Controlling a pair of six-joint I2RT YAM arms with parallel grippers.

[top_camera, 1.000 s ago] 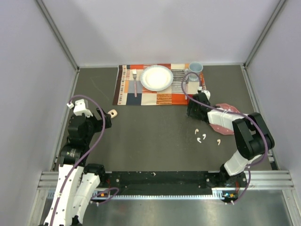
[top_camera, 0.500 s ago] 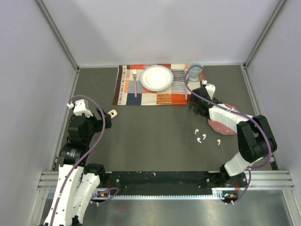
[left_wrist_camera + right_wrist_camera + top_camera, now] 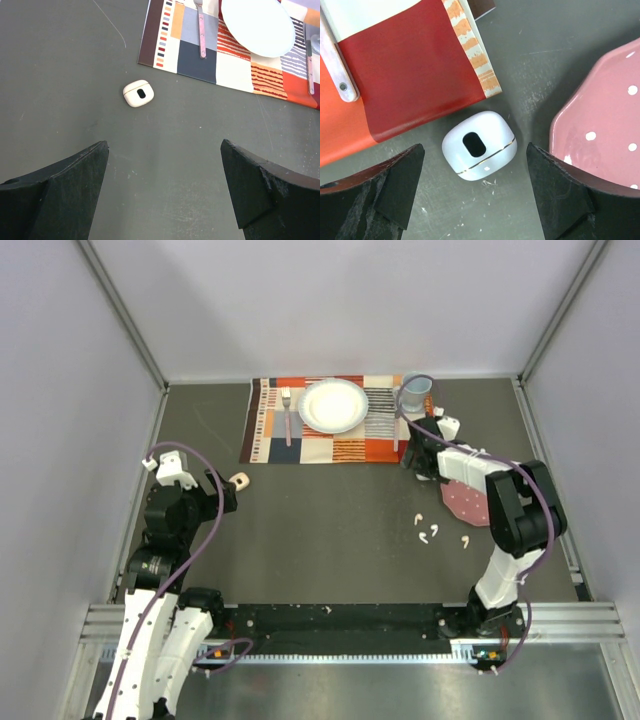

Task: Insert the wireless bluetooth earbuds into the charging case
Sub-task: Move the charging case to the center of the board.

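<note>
Four tiny white and cream earbuds [image 3: 430, 531] lie loose on the dark table, in front of the pink plate. A white rounded-square case with a dark oval [image 3: 490, 135] lies closed by the placemat corner. My right gripper [image 3: 475, 147] is open above it, one finger on each side, not touching. In the top view the right gripper [image 3: 422, 452] hides this case. A second cream case [image 3: 138, 93] lies closed ahead of my open, empty left gripper [image 3: 164, 145]. That case [image 3: 239, 479] and the left gripper [image 3: 228, 497] also show in the top view.
A pink dotted plate [image 3: 600, 125] lies just right of the right gripper, also in the top view [image 3: 462, 500]. The patterned placemat [image 3: 330, 445] holds a white plate [image 3: 333, 405], a fork [image 3: 286, 410] and a blue cup [image 3: 415, 390].
My right gripper has moved away from me, toward the placemat's near right corner. The left arm and the earbuds have not moved.
</note>
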